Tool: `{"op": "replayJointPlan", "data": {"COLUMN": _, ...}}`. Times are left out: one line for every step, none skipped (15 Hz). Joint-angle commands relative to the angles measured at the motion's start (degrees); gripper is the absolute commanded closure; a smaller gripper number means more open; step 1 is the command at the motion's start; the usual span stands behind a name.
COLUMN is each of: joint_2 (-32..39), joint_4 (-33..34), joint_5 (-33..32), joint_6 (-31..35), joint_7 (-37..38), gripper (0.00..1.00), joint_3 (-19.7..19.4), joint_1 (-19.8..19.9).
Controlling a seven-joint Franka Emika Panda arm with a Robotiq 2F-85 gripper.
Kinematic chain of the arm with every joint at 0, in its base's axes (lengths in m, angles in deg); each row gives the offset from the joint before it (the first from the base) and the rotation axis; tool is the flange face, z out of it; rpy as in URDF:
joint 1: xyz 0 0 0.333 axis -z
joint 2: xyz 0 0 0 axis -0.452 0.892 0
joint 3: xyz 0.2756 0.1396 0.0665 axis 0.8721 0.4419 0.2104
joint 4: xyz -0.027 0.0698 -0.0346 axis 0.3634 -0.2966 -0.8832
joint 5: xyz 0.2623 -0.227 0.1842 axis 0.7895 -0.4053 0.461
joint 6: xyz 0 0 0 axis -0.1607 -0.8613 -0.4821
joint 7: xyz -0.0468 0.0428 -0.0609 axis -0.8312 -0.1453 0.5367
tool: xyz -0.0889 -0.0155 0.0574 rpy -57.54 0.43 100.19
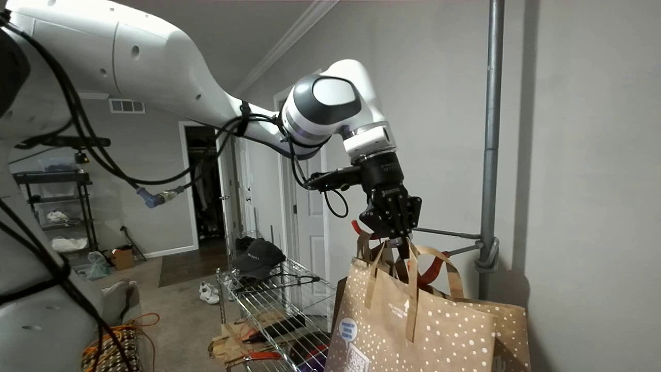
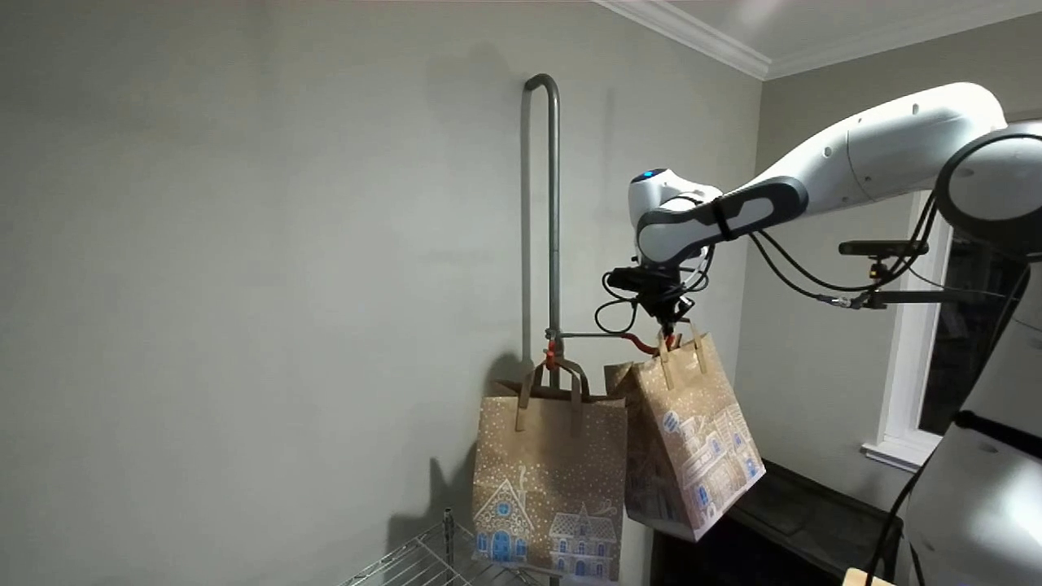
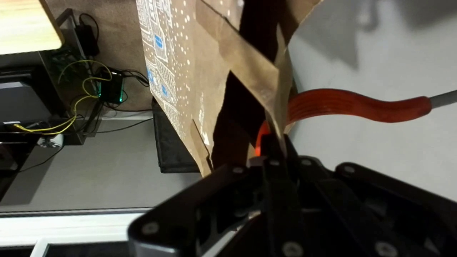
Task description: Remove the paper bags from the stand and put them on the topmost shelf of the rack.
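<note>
Tall brown dotted paper bags hang from the stand point(image 2: 554, 203), a grey pole with orange-red hooks point(image 1: 431, 272). One paper bag point(image 2: 553, 464) hangs upright near the pole. Another paper bag point(image 2: 704, 439) hangs tilted under my gripper point(image 2: 667, 327). In the wrist view my gripper point(image 3: 280, 150) is shut on a flat paper handle point(image 3: 280, 96) of this bag. A red hook point(image 3: 332, 103) runs through the handle area beside the fingertips; whether it bears the bag cannot be told. The rack's topmost shelf point(image 1: 253, 308), chrome wire, lies partly behind the bags in an exterior view.
A black cap point(image 1: 261, 258) and a black hanger point(image 1: 289, 281) lie on the topmost shelf. Several items lie lower in the rack. The wall point(image 2: 326, 244) stands close behind the pole. A wooden table corner point(image 3: 28, 28) and cables show in the wrist view.
</note>
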Motion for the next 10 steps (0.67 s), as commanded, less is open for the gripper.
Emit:
{"op": "replayJointPlan", "data": {"joint_2": -3.5, "joint_4": -2.3, "joint_5": -0.5, "joint_6": -1.4, "joint_7": -1.9, "gripper": 0.97, "joint_3": 0.2, "joint_1": 0.5}}
{"op": "replayJointPlan", "data": {"joint_2": -4.2, "joint_4": -3.0, "joint_5": -0.6, "joint_6": -2.0, "joint_7": -2.7, "gripper": 0.98, "joint_3": 0.1, "joint_1": 0.6}}
{"op": "replayJointPlan", "data": {"joint_2": -5.0, "joint_4": -3.8, "joint_5": -1.0, "joint_6": -3.1, "joint_7": -3.2, "gripper": 0.97, "joint_3": 0.0, "joint_1": 0.9}}
{"op": "replayJointPlan", "data": {"joint_2": -5.7, "joint_4": -4.5, "joint_5": -1.3, "joint_6": -4.2, "joint_7": -3.5, "gripper": 0.98, "joint_3": -0.1, "joint_1": 1.2}}
{"op": "replayJointPlan", "data": {"joint_2": -6.8, "joint_4": -5.4, "joint_5": -1.4, "joint_6": -5.9, "joint_7": -4.0, "gripper": 0.98, "joint_3": -0.3, "joint_1": 1.6}}
{"op": "replayJointPlan", "data": {"joint_2": -7.8, "joint_4": -6.3, "joint_5": -1.4, "joint_6": -6.9, "joint_7": -4.5, "gripper": 0.97, "joint_3": -0.6, "joint_1": 1.8}}
{"op": "replayJointPlan", "data": {"joint_2": -9.0, "joint_4": -7.5, "joint_5": -1.2, "joint_6": -7.8, "joint_7": -5.4, "gripper": 0.98, "joint_3": -0.8, "joint_1": 2.1}}
{"op": "replayJointPlan", "data": {"joint_2": -10.5, "joint_4": -8.9, "joint_5": 0.2, "joint_6": -8.0, "joint_7": -7.9, "gripper": 0.97, "joint_3": -1.4, "joint_1": 2.0}}
{"op": "replayJointPlan", "data": {"joint_2": -12.1, "joint_4": -10.2, "joint_5": 0.7, "joint_6": -8.0, "joint_7": -10.1, "gripper": 0.98, "joint_3": -1.7, "joint_1": 1.9}}
{"op": "replayJointPlan", "data": {"joint_2": -13.6, "joint_4": -11.4, "joint_5": 1.0, "joint_6": -7.7, "joint_7": -11.9, "gripper": 0.97, "joint_3": -1.8, "joint_1": 2.0}}
